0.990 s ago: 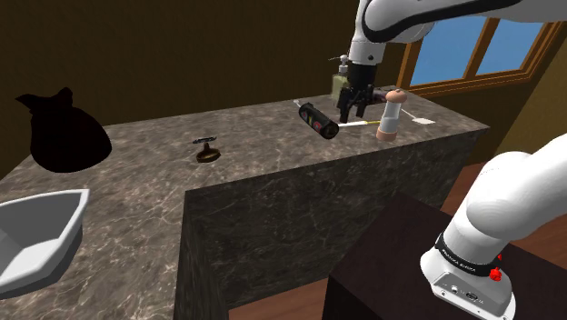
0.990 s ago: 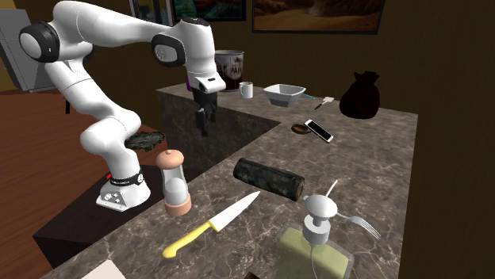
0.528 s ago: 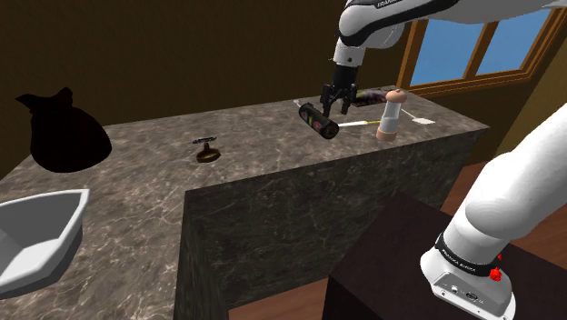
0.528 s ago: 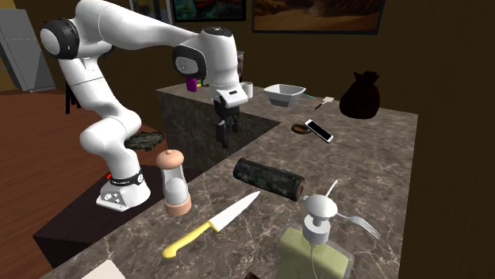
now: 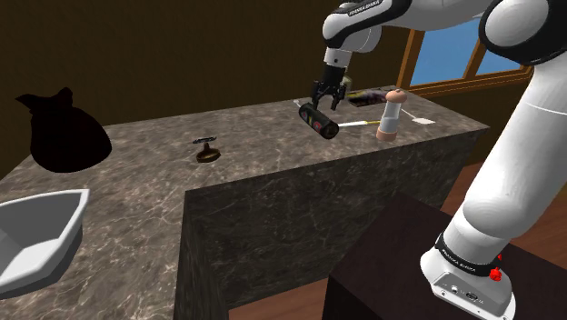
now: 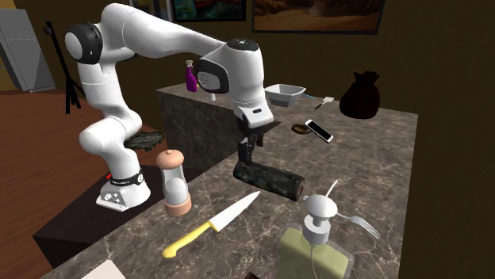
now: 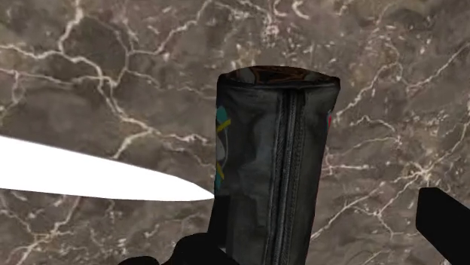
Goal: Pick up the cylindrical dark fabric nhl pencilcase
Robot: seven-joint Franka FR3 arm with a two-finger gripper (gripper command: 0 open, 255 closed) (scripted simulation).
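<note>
Pencilcase (image 5: 318,120), a dark cylinder with a zipper along its top, lies on its side on the marble counter (image 5: 254,155), directly under the gripper (image 5: 327,105). The 2 black fingers are spread, 1 on each side of the case, and neither visibly presses it.

My main worry is the white knife blade (image 7: 90,169). Its tip reaches the case's flank on the same side as 1 finger, so closing could trap the blade against the fabric or shove the knife. Being round, the case could also roll if 1 finger arrives first. The gripper sits toward 1 end, so the soft body may sag or tip when lifted.

Around the case, biggest first:
- a soap dispenser (image 6: 317,246) near the end away from the gripper
- a pepper grinder (image 6: 174,184) near the gripper's end
- a phone (image 6: 319,130) well apart from the case
- a fork (image 6: 361,224) near the dispenser's end

Of these, just the knife crowds the grasp.
</note>
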